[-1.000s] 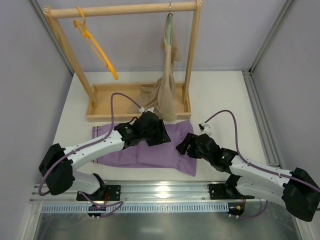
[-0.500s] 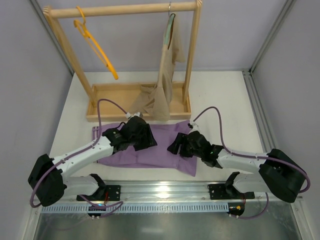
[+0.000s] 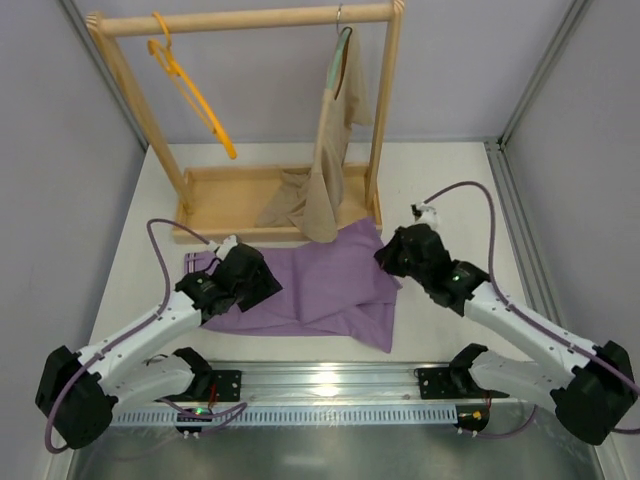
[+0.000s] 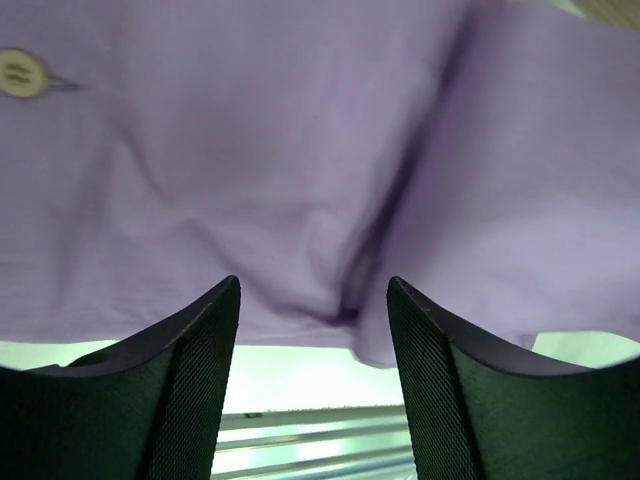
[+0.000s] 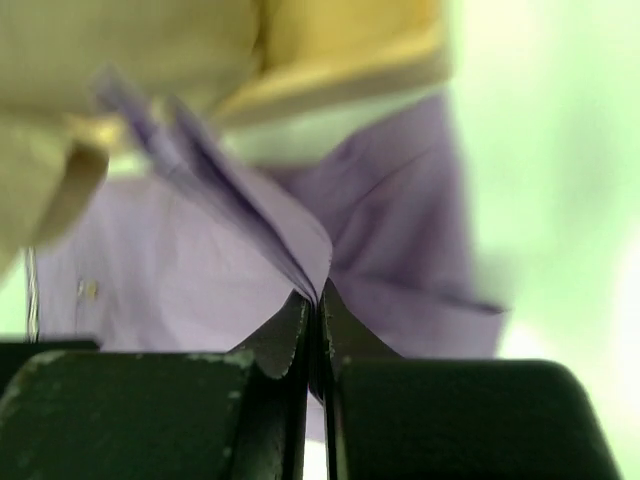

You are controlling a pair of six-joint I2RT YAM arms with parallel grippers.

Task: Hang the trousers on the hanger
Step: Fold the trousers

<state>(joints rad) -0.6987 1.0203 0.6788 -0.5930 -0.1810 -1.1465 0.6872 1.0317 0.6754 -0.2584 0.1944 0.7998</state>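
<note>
**Item: trousers.** Lilac, lying flat on table between the two grippers. Right edge raised off the surface, rest flat.

**R gripper.** Fingers clenched together on a thin fold of the trousers' right edge. Fabric fans up and away from the tips. Beige garment hangs just beyond, to its left.

**L gripper.** Fingers apart, gripping nothing. Low over the trousers' left part, near the front hem, with creased fabric directly ahead of the tips. Contact w/ cloth: cannot tell. Pale button far to upper left of the tips in wrist view.

**Hanger.** Orange-yellow, hooked on left end of wooden rack. Well beyond L gripper and well apart from both.
</note>
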